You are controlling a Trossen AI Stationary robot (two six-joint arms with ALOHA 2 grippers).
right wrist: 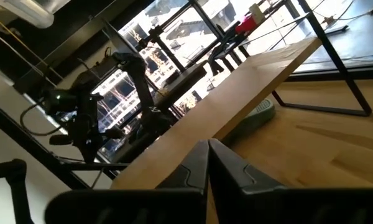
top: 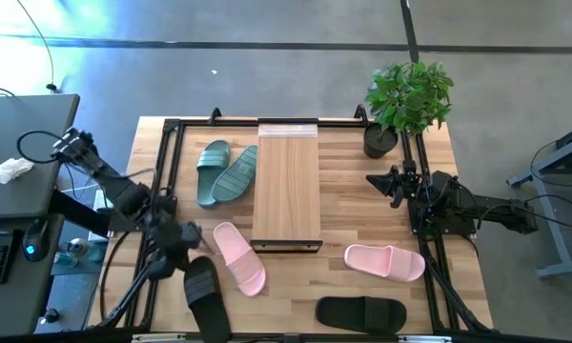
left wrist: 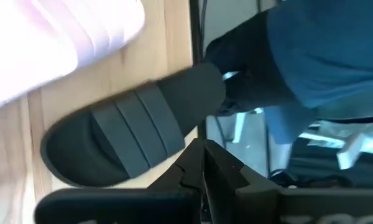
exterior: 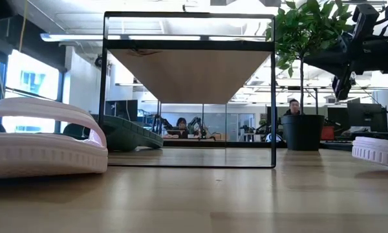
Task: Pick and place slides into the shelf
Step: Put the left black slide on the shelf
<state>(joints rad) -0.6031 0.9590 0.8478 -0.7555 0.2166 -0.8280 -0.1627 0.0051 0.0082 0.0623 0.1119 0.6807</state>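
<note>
I saw my left gripper with its fingers pressed together, hanging just beside a black slide on the wooden table. A pale pink slide lay at one o'clock from the black one in the high view.

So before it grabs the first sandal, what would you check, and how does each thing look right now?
1. Both grippers free to pick: ok. The left gripper and right gripper are shut and hold nothing.
2. Shelf has room: ok. Its plank top is bare, and the low view shows open space beneath it.
3. Slides all on the table: ok. Two green, two pink, two black.
4. Nearest target for the left gripper: ok. A black slide lies just by it.
5. All slides right way up: not ok. One green slide lies sole up.
6. Potted plant clear of the right arm's path: cannot tell.
</note>
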